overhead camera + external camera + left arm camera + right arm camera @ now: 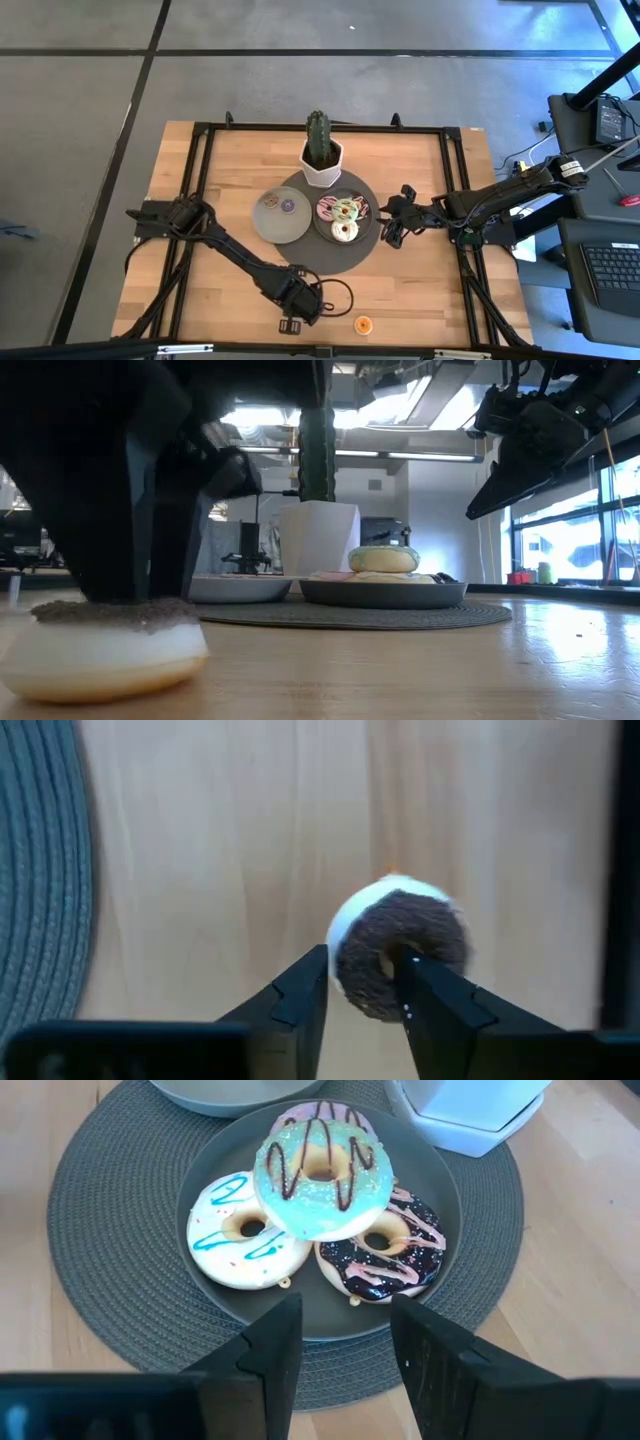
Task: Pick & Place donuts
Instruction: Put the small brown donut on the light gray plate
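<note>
A chocolate-topped, cream-sided donut (400, 945) lies at the table's near edge and shows large in the low view (100, 650). My left gripper (362, 970) stands on it from above (291, 322) and hides it in the high view. A small orange donut (363, 323) lies on the wood just to its right. The right grey plate (330, 1310) carries a teal donut (322, 1175) stacked on white (245, 1230), chocolate-and-pink (385, 1245) and pink ones. My right gripper (345, 1330) (395, 220) hangs open above the table, right of that plate. My left gripper holds the chocolate-topped donut by the far part of its ring (365, 990). One finger (425, 985) is in the hole and the other finger (300, 990) is against the outer rim. The fingers point down from above. The donut's underside rests on the table (100, 685).
A second grey plate (268, 228) with tiny donuts sits left of the loaded one, both on a round grey mat (365, 260). A cactus in a white pot (322, 160) stands at the mat's far side. A black frame (200, 160) edges the table, and a cable (340, 295) loops by the left gripper.
</note>
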